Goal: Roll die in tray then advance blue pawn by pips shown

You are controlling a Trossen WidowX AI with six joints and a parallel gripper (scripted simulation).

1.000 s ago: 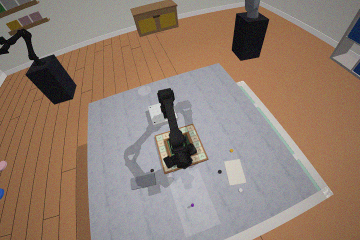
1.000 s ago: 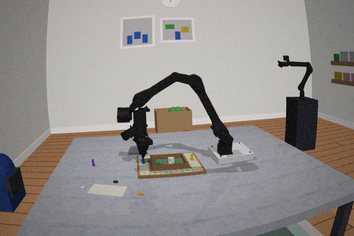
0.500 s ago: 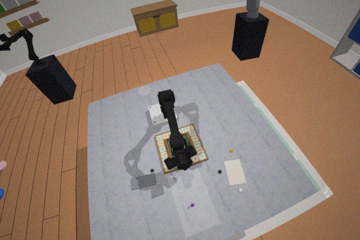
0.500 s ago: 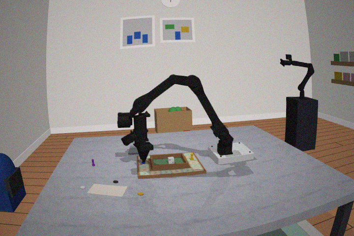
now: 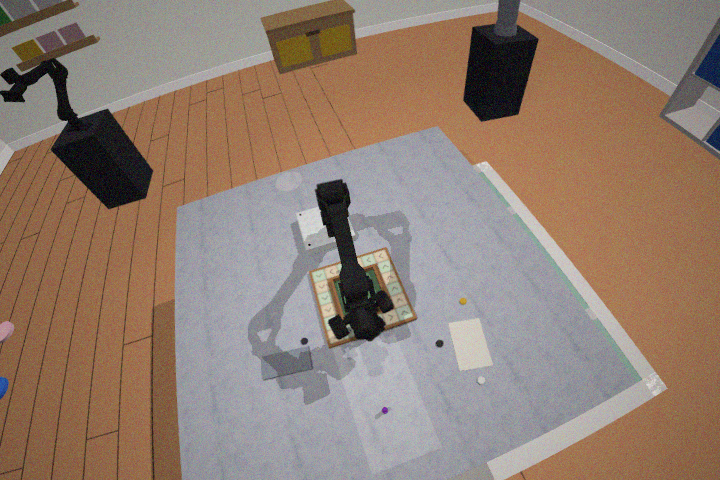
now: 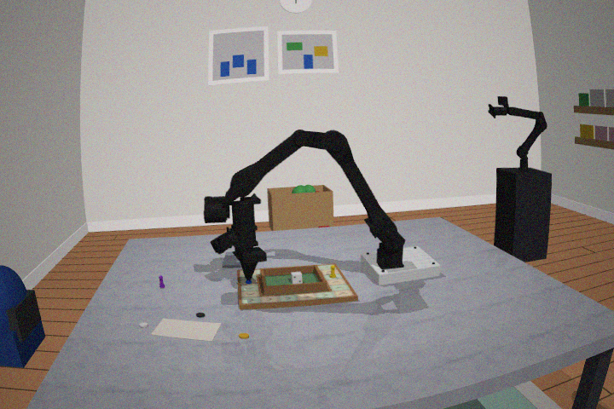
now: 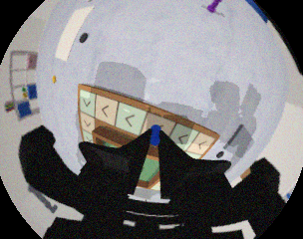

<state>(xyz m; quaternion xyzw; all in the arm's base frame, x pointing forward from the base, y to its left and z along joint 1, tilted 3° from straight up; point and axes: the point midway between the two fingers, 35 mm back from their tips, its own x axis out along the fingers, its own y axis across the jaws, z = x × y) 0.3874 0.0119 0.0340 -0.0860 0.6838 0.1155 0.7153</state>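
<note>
My gripper (image 6: 249, 279) (image 7: 155, 132) is shut on the blue pawn (image 6: 248, 281) (image 7: 155, 135), low over the board's outer row of squares. Most of the pawn is hidden by the fingers, and I cannot tell whether its base touches the square. The game board (image 5: 410, 319) (image 6: 298, 304) (image 7: 81, 87) has arrow squares around the tray (image 6: 293, 289). The white die (image 6: 296, 277) lies in the tray on its green floor; its top pips are too small to read. The yellow pawn (image 6: 333, 272) stands on the board's side nearer the arm's base.
A purple pawn (image 5: 384, 410) (image 6: 161, 282) (image 7: 213, 6) stands on the table off the board. A cream card (image 5: 470, 344) (image 6: 186, 329), dark discs (image 5: 439, 343) (image 5: 304, 340), a yellow disc (image 5: 463, 301) (image 6: 243, 336) and a white piece (image 5: 481, 380) lie around. A grey flat block (image 5: 286, 363) lies beside the board.
</note>
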